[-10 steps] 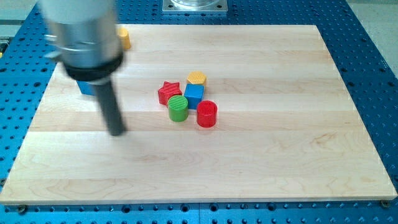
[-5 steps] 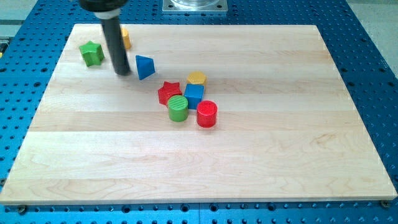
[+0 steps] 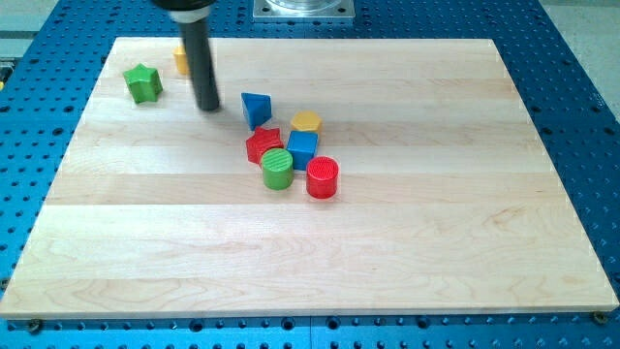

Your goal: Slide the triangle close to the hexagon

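Observation:
The blue triangle (image 3: 256,109) lies on the wooden board just left of the yellow hexagon (image 3: 306,122), with a small gap between them, and right above the red star (image 3: 263,144). My tip (image 3: 208,107) stands to the triangle's left, a short gap away from it. The rod rises out of the view's top.
A blue cube (image 3: 303,148), a green cylinder (image 3: 277,169) and a red cylinder (image 3: 322,178) cluster with the red star under the hexagon. A green star (image 3: 143,82) lies at the upper left. A yellow block (image 3: 181,59) is partly hidden behind the rod.
The blue triangle has slid right, from beside the rod to just left of the hexagon. My tip moved up and right across the board, following it.

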